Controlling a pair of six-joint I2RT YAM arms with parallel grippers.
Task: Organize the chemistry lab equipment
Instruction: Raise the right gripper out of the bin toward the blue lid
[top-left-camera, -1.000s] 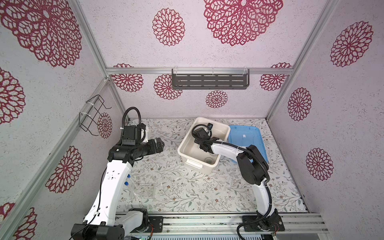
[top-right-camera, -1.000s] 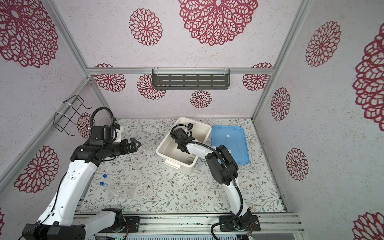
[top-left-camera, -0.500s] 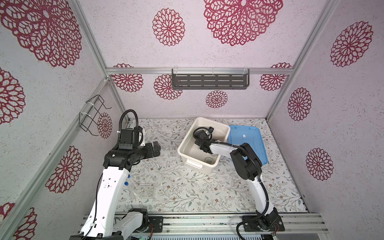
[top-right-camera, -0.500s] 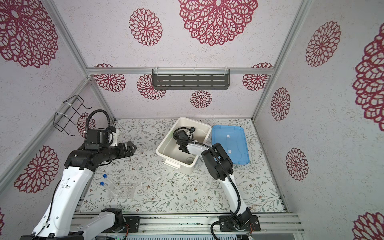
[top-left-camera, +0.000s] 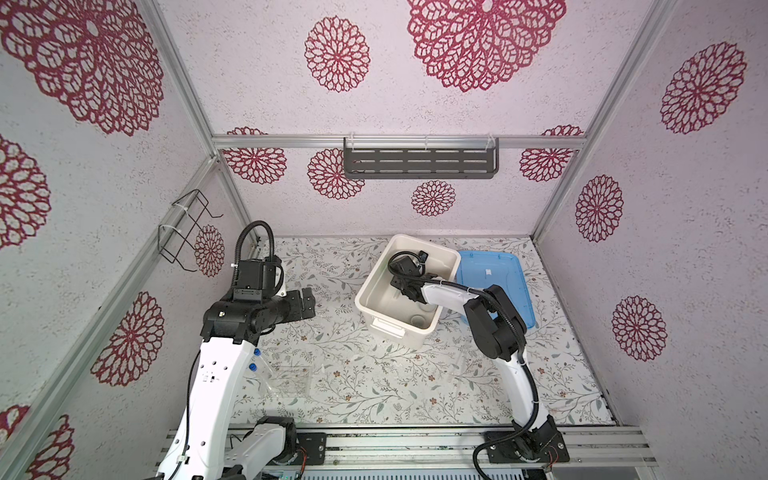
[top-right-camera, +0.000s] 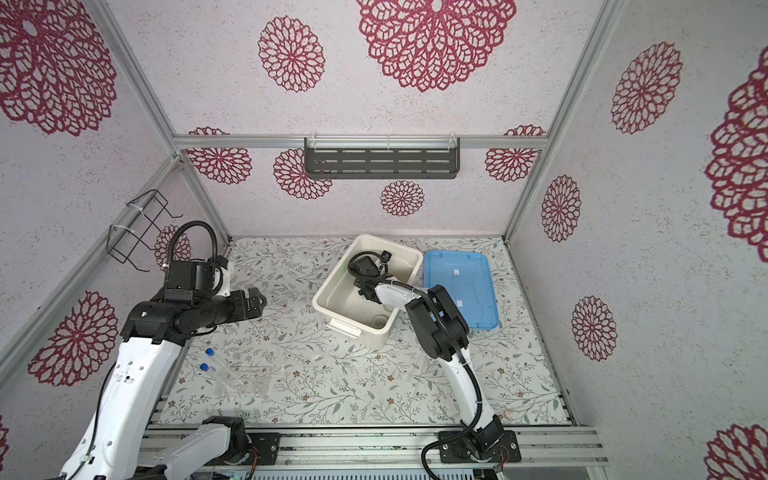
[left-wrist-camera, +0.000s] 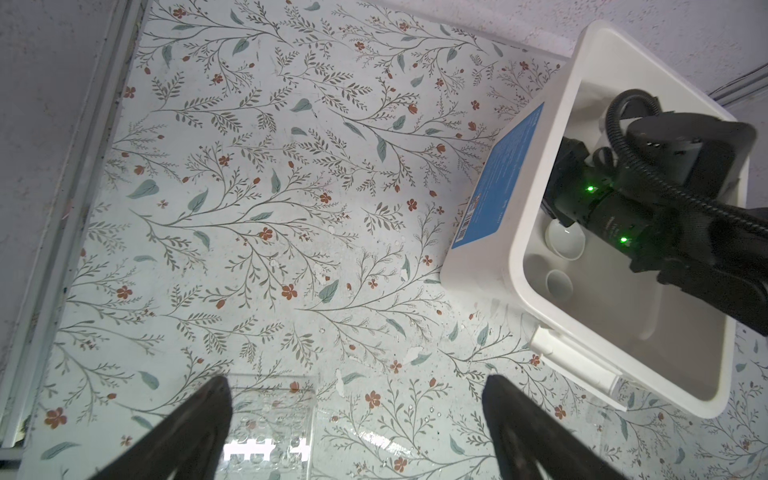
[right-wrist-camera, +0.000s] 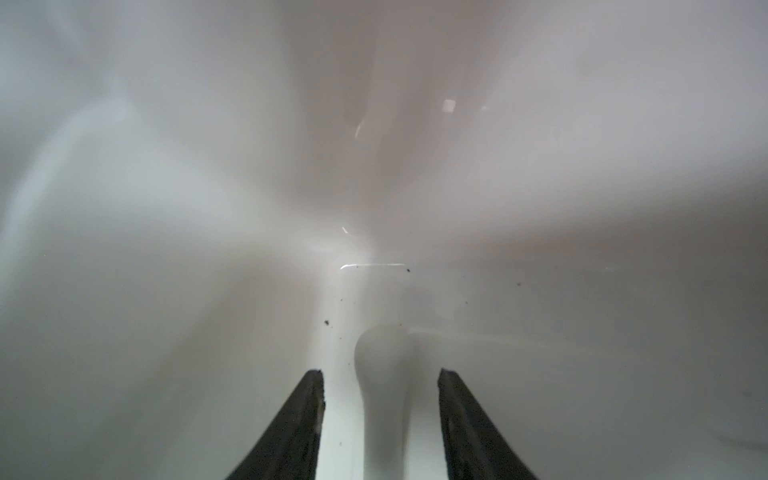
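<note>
My right gripper (right-wrist-camera: 380, 374) is down inside the white tub (top-left-camera: 424, 242), hidden under its wrist in both top views. Its jaws stand open, with the white pestle (right-wrist-camera: 384, 399) lying between them on the tub floor, a gap on either side. Two small white bowls (left-wrist-camera: 565, 243) (left-wrist-camera: 559, 284) sit by the tub wall next to that arm. My left gripper (top-left-camera: 309, 301) (left-wrist-camera: 357, 380) hangs open and empty above the table's left. Below it stands the clear rack (left-wrist-camera: 270, 419) (top-right-camera: 249, 380), with two blue-capped tubes (top-right-camera: 210, 352) (top-right-camera: 203, 367) beside it.
A flat blue lid (top-left-camera: 498, 270) lies right of the tub against the far right of the table. A grey shelf (top-left-camera: 419, 162) hangs on the back wall and a wire basket (top-left-camera: 183, 230) on the left wall.
My left gripper has drifted slightly back toward the front left, still open. The right arm stays reaching into the tub with little movement.
</note>
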